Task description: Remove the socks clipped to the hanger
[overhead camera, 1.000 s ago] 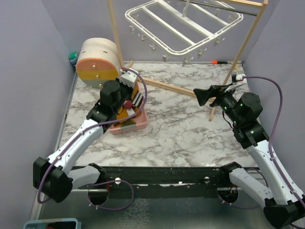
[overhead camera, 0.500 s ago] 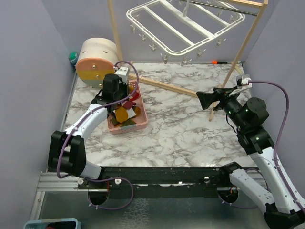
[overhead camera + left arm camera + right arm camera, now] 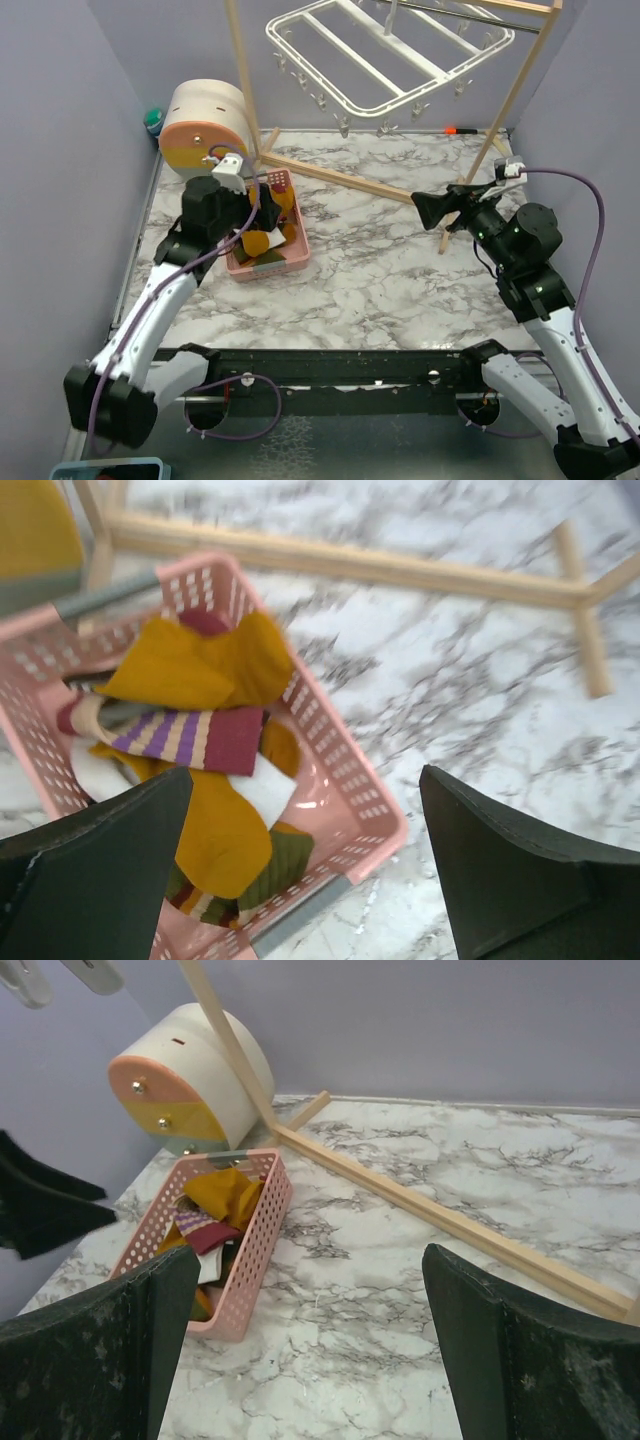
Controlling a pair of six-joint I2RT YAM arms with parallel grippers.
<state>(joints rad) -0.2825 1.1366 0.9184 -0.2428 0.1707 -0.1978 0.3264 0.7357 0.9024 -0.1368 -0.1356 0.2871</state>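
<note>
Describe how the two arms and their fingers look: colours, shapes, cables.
Both the left arm and right arm have white shells on the long links and black joint housings. A lilac cable loops along each, and a small white camera block sits on each wrist. The fingers are matt black wedges tapering to blunt tips.
</note>
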